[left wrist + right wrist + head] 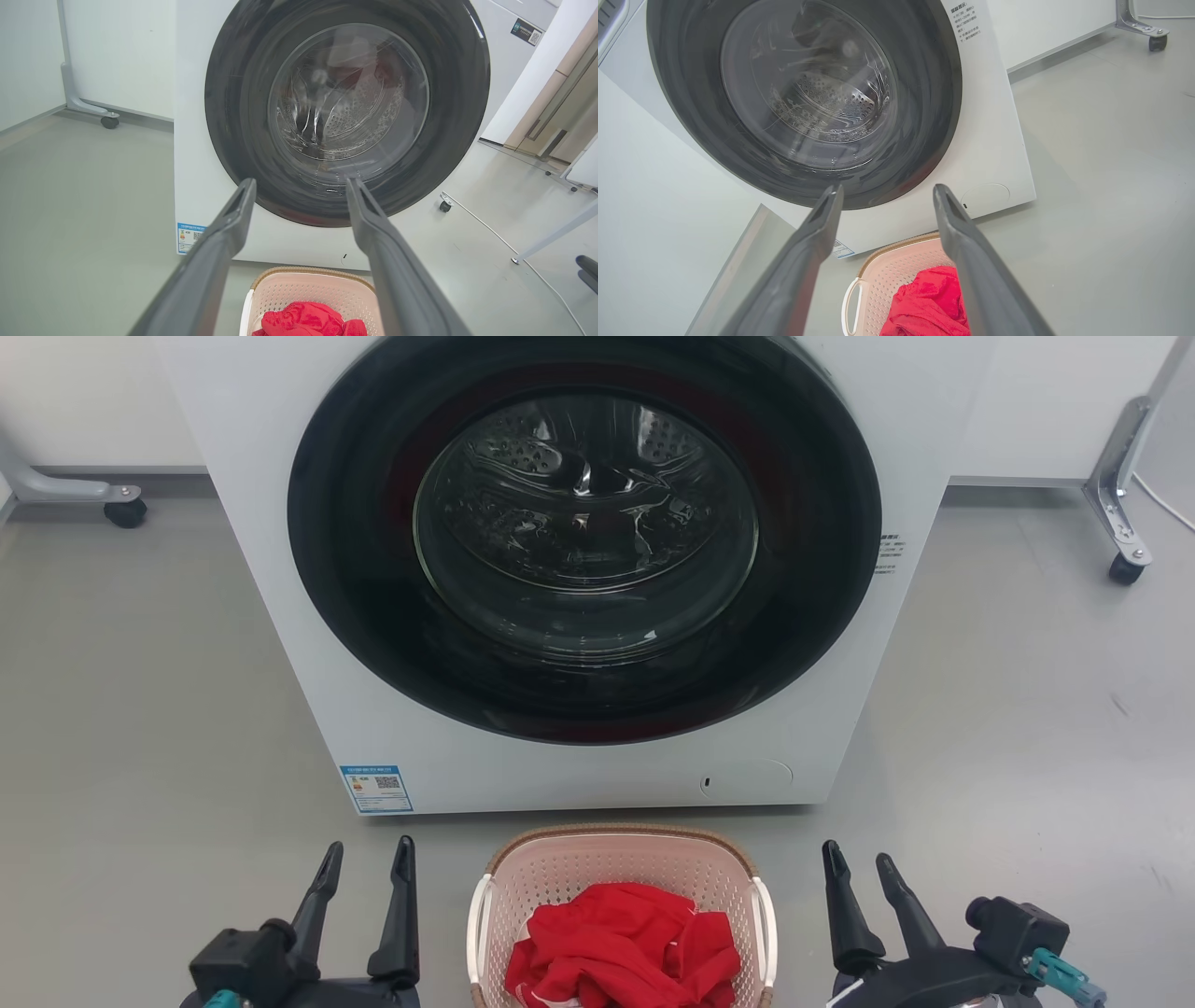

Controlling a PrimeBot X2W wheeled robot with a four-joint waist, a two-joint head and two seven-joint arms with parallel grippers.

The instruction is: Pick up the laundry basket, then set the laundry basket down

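The basket [560, 873] sits on the floor [140, 709] before the washer [261, 569], between both arms, handles [478, 915] facing left and right. Left gripper [369, 847] and right gripper [857, 854] flank it, about equally near, fingers spread, empty

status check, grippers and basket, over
Left gripper open, right gripper open, both empty. Laundry basket on floor between them, red cloth inside, not gripped. Washer close behind basket, door shut.
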